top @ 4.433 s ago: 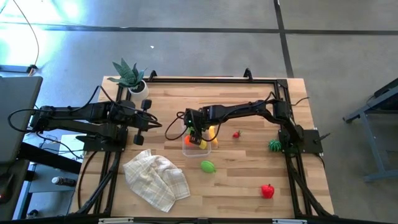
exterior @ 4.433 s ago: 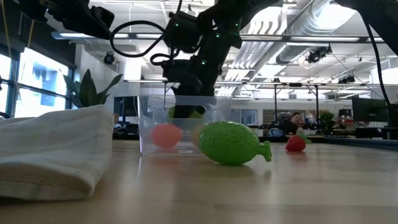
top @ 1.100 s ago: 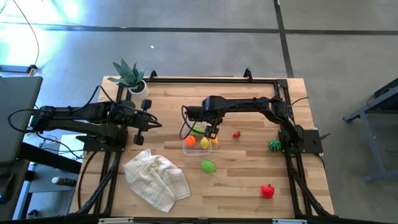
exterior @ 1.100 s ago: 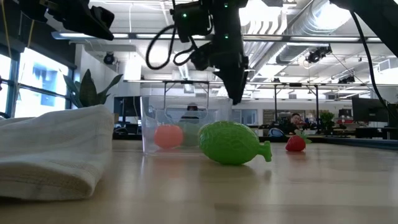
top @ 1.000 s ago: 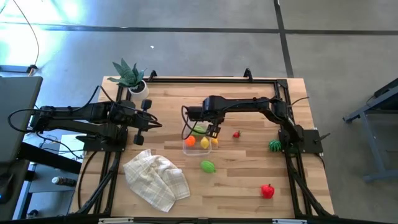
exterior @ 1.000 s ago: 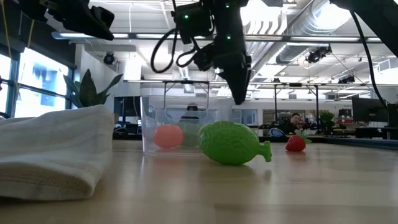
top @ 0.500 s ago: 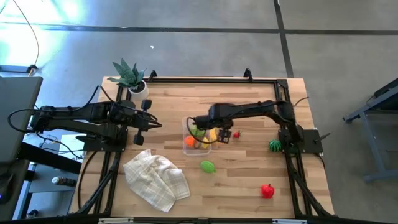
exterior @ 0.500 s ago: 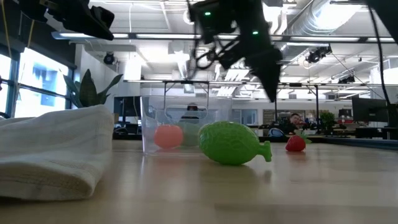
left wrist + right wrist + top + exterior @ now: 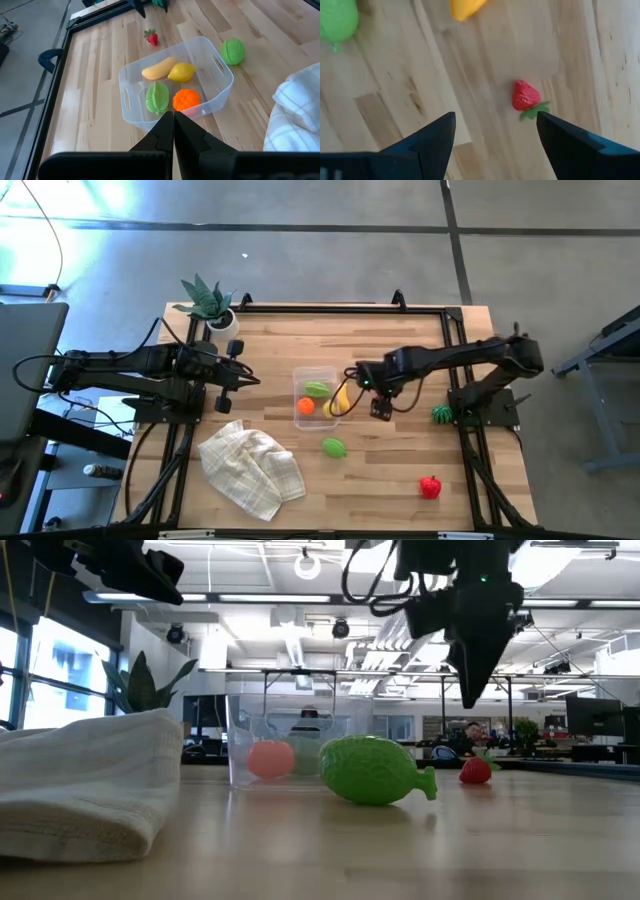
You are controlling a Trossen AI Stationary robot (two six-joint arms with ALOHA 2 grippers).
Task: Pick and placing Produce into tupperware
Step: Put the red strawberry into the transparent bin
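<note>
The clear tupperware point(image 9: 299, 377) stands mid-table and holds a green fruit point(image 9: 157, 97), an orange point(image 9: 186, 99), a lemon point(image 9: 181, 72) and a banana point(image 9: 159, 68). A small strawberry point(image 9: 526, 96) lies on the wood to the tub's right. My right gripper point(image 9: 380, 407) hangs open above it, fingers pointing down, with the strawberry near its right finger point(image 9: 565, 137) in the wrist view. A light green fruit point(image 9: 334, 447) lies near the tub's front. My left gripper point(image 9: 173, 120) is shut and waits at the left, aimed at the tub.
A checked cloth point(image 9: 250, 465) lies bunched at the front left. A red pepper point(image 9: 430, 486) sits near the front right, and a dark green item point(image 9: 441, 414) lies by the right arm's base. A potted plant point(image 9: 207, 302) stands at the far left corner.
My right gripper has swung from above the tub toward the table's right edge, to a spot over the strawberry. It has tipped to point straight down and has opened wider. The green fruit has gone from my right gripper down into the tub; the other fruits and the tub have not moved.
</note>
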